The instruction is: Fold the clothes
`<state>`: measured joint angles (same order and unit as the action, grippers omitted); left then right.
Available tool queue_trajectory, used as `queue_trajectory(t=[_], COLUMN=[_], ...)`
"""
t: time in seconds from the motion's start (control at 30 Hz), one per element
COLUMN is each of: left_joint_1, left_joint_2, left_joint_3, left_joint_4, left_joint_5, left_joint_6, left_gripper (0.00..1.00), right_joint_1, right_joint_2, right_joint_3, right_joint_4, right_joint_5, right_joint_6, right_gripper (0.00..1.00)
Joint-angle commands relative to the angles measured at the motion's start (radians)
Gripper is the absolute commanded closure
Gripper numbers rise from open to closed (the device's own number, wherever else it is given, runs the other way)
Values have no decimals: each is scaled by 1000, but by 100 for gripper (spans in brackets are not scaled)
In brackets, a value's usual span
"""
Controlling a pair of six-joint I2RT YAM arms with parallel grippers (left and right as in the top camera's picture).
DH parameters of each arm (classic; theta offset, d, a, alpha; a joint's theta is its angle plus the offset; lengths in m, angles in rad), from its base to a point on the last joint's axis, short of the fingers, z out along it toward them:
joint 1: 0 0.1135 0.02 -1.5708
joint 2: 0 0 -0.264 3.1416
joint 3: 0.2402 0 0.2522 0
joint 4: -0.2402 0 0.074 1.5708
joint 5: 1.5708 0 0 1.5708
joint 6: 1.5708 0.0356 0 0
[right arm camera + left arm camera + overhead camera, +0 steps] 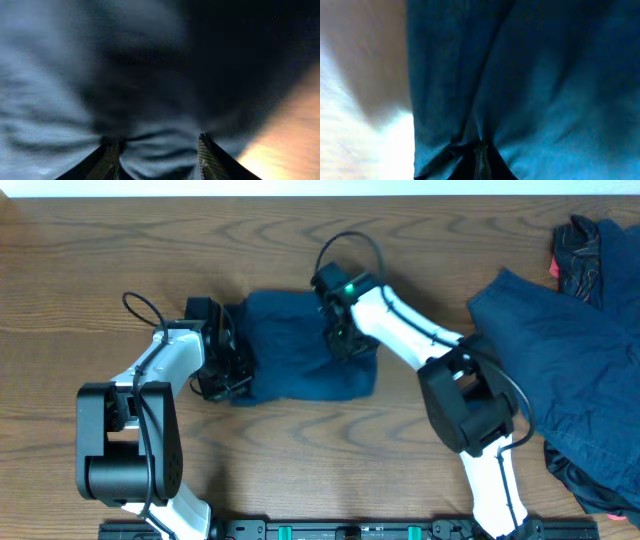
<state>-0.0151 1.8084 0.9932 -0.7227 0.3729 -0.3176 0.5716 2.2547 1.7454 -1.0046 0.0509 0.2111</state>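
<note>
Navy cloth, a folded garment point(300, 362), lying mid-table point(120, 250) as a compact, roughly square bundle between the two arms. Pinched at its left edge by the left gripper point(226, 372), closed tight on a crease, to judge by the folds converging on its tips in the wrist view. Pressed from above, toward its upper right part, by the right gripper point(345, 338), fingers point(111, 152) spread apart with puckered cloth between them, clamping nothing. Further right, well apart from the bundle, a loose pile of clothes point(570, 370) in the same navy, unfolded, with a darker crumpled piece point(585, 250) near the far corner. Seemingly the last fold or tidy-up of this one item, with most of the task waiting in the heap. Next, probably: release the left pinch without dragging the edge open, lift the right straight up to keep the layers stacked, then reach for the pile
</note>
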Motion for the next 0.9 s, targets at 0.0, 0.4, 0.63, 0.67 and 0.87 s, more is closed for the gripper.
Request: queue_trajectory(t=[0.0,0.4,0.63,0.67,0.87], left_joint_1=[-4,-17,-172,-201,-340], left_joint_2=[-12,-272,-248,-235,-110], left_joint_3=[-56,-56,-56,-56,-56], left_joint_4=[-28,309,494,509,546], left_joint_5=[-6,227,248,220,130], left_joint_6=[11,9,48,47,47], left_gripper=[93,23,50,52,64], right_joint_1=[-41,-48,-89,-96,-145], right_joint_2=[26,-252,-344,-358,-442], right_joint_3=[47,114,114,114,114], right_joint_4=[-32,-73,-76,-77,-96], right_joint_5=[163,155,155,155,154], right_joint_6=[-9,5,119,119,119], right_gripper=[50,31,35,35,34])
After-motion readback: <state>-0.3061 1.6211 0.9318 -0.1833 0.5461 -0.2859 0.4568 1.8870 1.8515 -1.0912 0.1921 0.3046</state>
